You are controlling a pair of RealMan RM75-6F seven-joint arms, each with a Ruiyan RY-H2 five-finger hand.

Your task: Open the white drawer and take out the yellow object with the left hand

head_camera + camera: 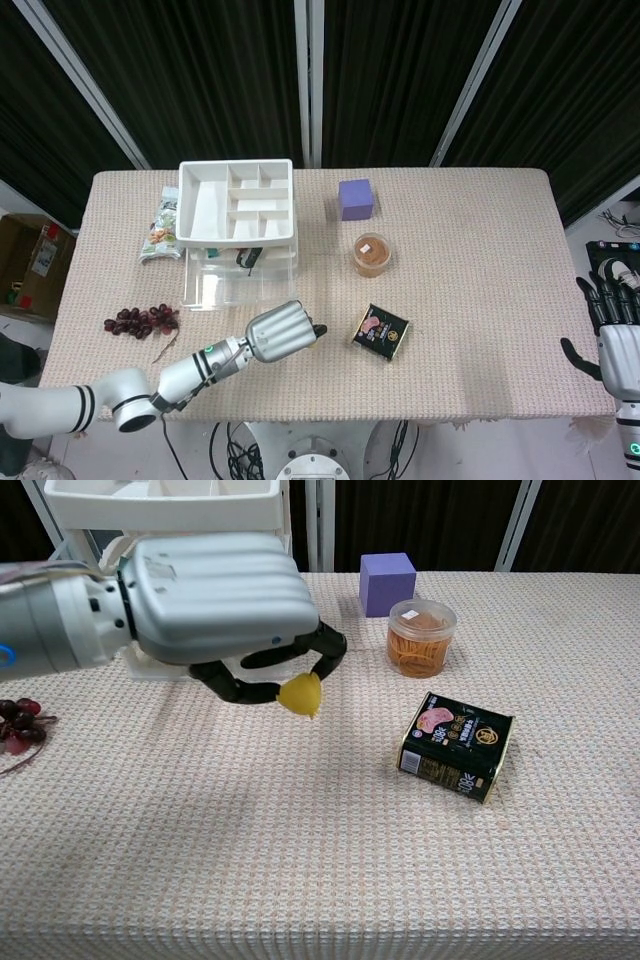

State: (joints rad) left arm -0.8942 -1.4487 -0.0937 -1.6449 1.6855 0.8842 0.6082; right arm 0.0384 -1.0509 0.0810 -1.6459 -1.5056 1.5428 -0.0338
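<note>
My left hand (280,332) (215,602) hovers above the table in front of the white drawer unit (237,202), its dark fingers (262,688) curled under around a small yellow object (301,694). The object shows clearly in the chest view; in the head view the hand covers most of it. The unit's clear drawer (220,288) stands pulled open toward me with a small dark item (248,258) inside. My right hand (618,345) rests at the far right edge, away from the table, fingers apart and holding nothing.
A dark tin (381,331) (456,744) lies right of my left hand. An orange-filled tub (372,254) (421,635) and a purple cube (356,198) (387,581) stand behind it. Grapes (140,320) (18,726) and a snack packet (162,226) lie at the left.
</note>
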